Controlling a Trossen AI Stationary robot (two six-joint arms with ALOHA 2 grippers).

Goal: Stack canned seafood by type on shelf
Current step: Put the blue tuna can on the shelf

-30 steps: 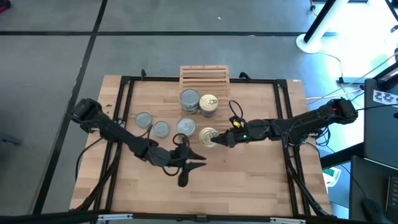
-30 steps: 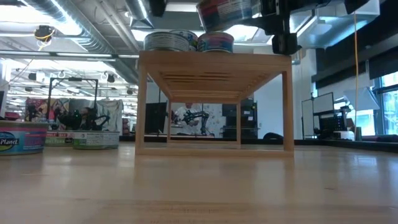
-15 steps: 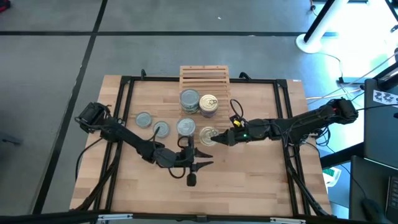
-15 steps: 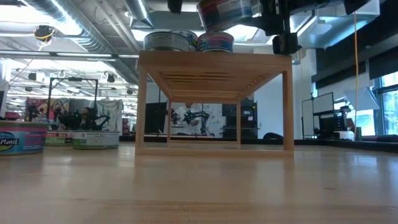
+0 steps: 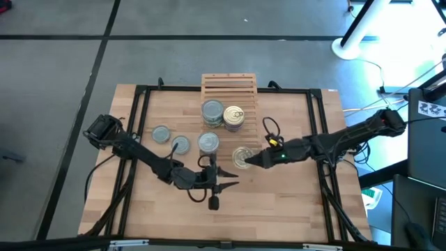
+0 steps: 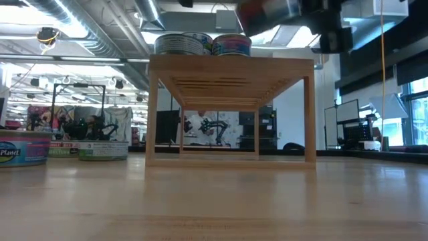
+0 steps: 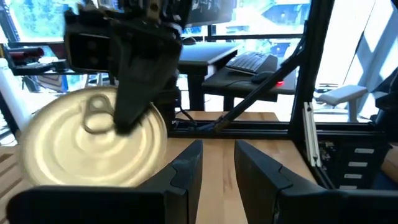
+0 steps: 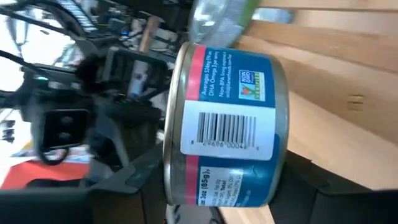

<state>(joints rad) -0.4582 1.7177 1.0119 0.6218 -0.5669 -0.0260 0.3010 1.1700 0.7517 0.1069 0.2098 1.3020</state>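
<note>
The right claw is gripping a gold-top tin in the air, just near of the shelf — it could slip out. The left claw is waiting nearby, narrowly parted, holding nothing — they could bump.

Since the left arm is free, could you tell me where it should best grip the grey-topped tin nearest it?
Grip the grey-topped tin across its curved side wall, coming straight down from above. It lies flat with room on both flanks, so the left claw can probably straddle it.
</note>
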